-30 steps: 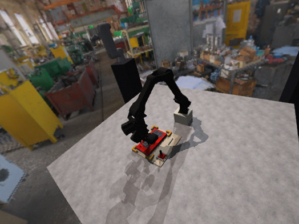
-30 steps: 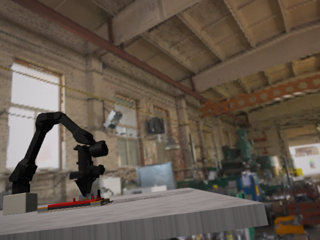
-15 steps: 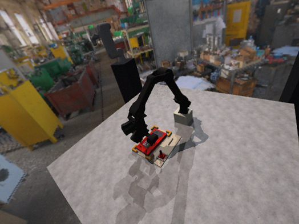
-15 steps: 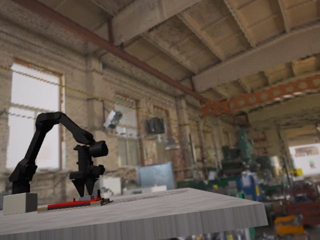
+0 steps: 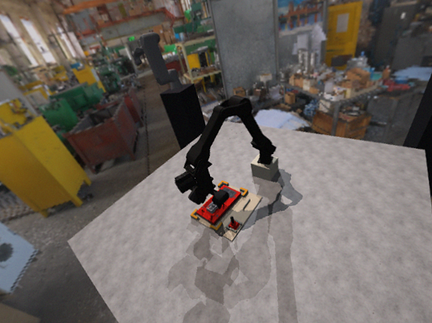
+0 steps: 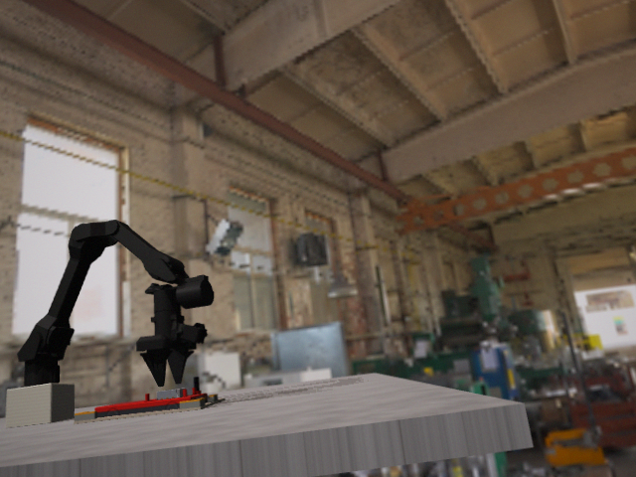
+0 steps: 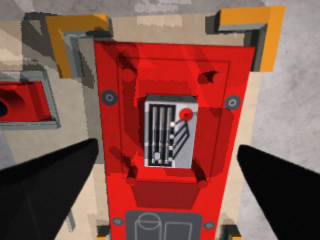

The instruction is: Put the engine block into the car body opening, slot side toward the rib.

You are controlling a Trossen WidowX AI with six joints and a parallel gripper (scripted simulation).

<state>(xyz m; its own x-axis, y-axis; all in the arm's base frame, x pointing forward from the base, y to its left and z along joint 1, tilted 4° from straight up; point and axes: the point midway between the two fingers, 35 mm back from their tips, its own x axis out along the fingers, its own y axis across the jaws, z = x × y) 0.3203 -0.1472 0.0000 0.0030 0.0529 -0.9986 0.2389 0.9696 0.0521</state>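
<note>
The red car body (image 5: 214,219) (image 6: 133,405) (image 7: 240,70) lies flat between orange corner brackets. The grey engine block (image 5: 212,207) (image 6: 169,394) (image 7: 171,132) stands upright in the area between the body's four red pegs, its top above the red surface. Its slotted strip is on the left of its top in the wrist view, a red round cap on the right. How deep it sits and the rib cannot be made out. My gripper (image 6: 170,384) (image 7: 167,148) is open and empty, pointing down just above the block, one fingertip on each side and clear of it.
The orange brackets (image 5: 194,214) (image 7: 62,50) rise at the body's corners on a beige board (image 5: 253,202). A red part with a black post (image 5: 233,223) (image 7: 30,102) sits in a small grey holder beside the body. The pale base block (image 5: 265,169) (image 6: 31,406) is under the arm.
</note>
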